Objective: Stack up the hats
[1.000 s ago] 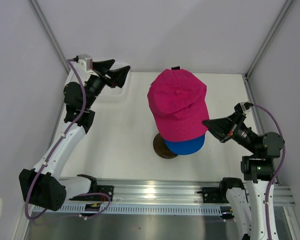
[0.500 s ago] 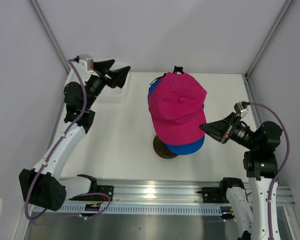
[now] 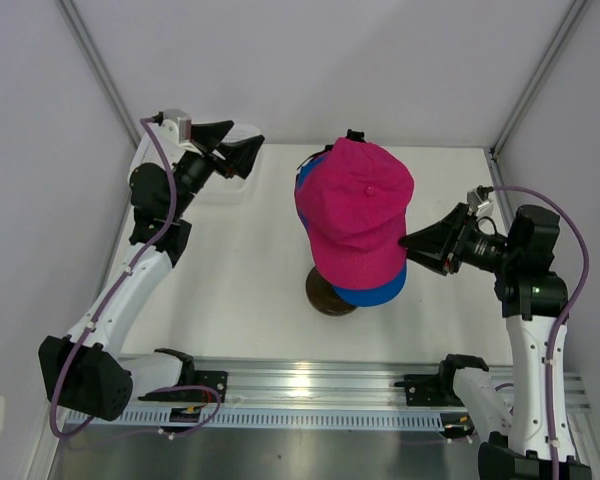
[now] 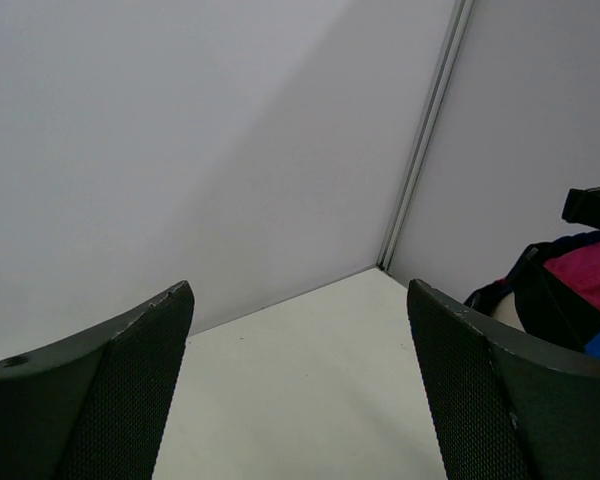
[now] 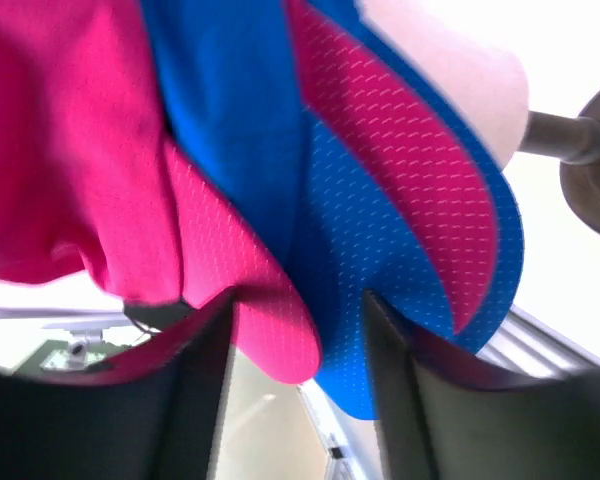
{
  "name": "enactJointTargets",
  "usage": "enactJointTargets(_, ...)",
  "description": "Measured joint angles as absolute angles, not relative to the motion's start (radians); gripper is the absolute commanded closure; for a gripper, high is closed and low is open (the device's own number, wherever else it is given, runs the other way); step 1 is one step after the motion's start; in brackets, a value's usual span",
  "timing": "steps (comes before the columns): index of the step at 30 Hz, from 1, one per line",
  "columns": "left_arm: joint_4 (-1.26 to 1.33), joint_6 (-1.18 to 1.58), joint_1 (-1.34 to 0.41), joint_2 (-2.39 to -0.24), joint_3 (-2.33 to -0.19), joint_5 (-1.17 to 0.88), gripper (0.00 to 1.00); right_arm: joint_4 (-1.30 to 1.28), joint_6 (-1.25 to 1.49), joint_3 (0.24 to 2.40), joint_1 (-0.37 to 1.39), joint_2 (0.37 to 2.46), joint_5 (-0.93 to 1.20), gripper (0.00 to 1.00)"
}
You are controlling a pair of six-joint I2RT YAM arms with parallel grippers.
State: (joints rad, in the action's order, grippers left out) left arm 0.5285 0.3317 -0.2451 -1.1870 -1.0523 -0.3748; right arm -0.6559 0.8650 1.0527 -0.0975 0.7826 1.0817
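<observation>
A magenta hat tops the stack on the mannequin head, with a blue hat's brim peeking out below it. My right gripper is at the right edge of the brims, open. In the right wrist view the pink brim and the blue brim hang between the parted fingers of my right gripper, which do not pinch them. My left gripper hovers open and empty at the back left, apart from the stack. The left wrist view shows my left gripper over bare table, with the hats at its right edge.
The mannequin's dark round base stands on the white table near the front rail. Its cream head shows under the hats in the right wrist view. White walls enclose the table on three sides.
My right gripper has gone from shut to open, letting go of the pink hat's brim. The pink hat has settled back onto the stack. The left arm has barely moved.
</observation>
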Motion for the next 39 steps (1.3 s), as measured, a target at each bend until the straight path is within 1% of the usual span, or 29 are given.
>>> enactJointTargets(2,0.529,0.331,-0.245,-1.187,-1.052,-0.386,0.09,-0.688,0.837,1.071,-0.105,0.802,1.077,0.3)
enactJointTargets(7,0.527,0.332,-0.246,-1.187,-1.053,-0.406,0.09,-0.7,0.83,1.13,-0.112,0.795,1.07,0.24)
enactJointTargets(13,0.482,0.332,-0.246,-1.187,-1.089,-0.47,0.08,-0.698,0.817,1.196,-0.111,0.744,1.059,0.23)
enactJointTargets(17,0.416,0.332,-0.246,-1.184,-1.166,-0.558,0.06,-0.626,0.853,1.206,-0.111,0.757,1.055,0.21)
enactJointTargets(18,0.394,0.332,-0.246,-1.181,-1.187,-0.582,0.03,-0.604,0.865,1.206,-0.112,0.768,1.053,0.22)
enactJointTargets(19,0.369,0.333,-0.247,-1.177,-1.207,-0.603,0.03,-0.579,0.883,1.206,-0.111,0.78,1.051,0.23)
enactJointTargets(21,0.305,0.346,-0.247,-1.164,-1.245,-0.643,0.03,-0.538,0.91,1.206,-0.111,0.801,1.043,0.3)
enactJointTargets(22,0.284,0.361,-0.247,-1.156,-1.254,-0.661,0.03,-0.515,0.928,1.206,-0.109,0.808,1.031,0.36)
enactJointTargets(23,0.268,0.377,-0.247,-1.143,-1.258,-0.677,0.03,-0.49,0.94,1.205,-0.104,0.817,1.021,0.55)
enactJointTargets(25,0.24,0.406,-0.247,-1.114,-1.254,-0.705,0.03,-0.456,0.954,1.203,-0.091,0.83,0.994,0.67)
enactJointTargets(26,0.235,0.415,-0.248,-1.097,-1.244,-0.714,0.03,-0.447,0.963,1.201,-0.08,0.833,0.982,0.88)
enactJointTargets(27,0.222,0.421,-0.249,-1.077,-1.231,-0.721,0.03,-0.432,0.959,1.2,-0.063,0.836,0.97,1.0)
enactJointTargets(35,0.112,0.448,-0.25,-1.018,-1.208,-0.842,0.03,-0.38,0.958,1.195,0.124,0.88,0.877,1.0)
enactJointTargets(36,0.091,0.453,-0.252,-1.017,-1.21,-0.87,0.01,-0.377,0.957,1.195,0.134,0.883,0.869,1.0)
enactJointTargets(39,0.012,0.451,-0.268,-1.012,-1.216,-0.938,0.0,-0.37,0.953,1.195,0.143,0.885,0.849,1.0)
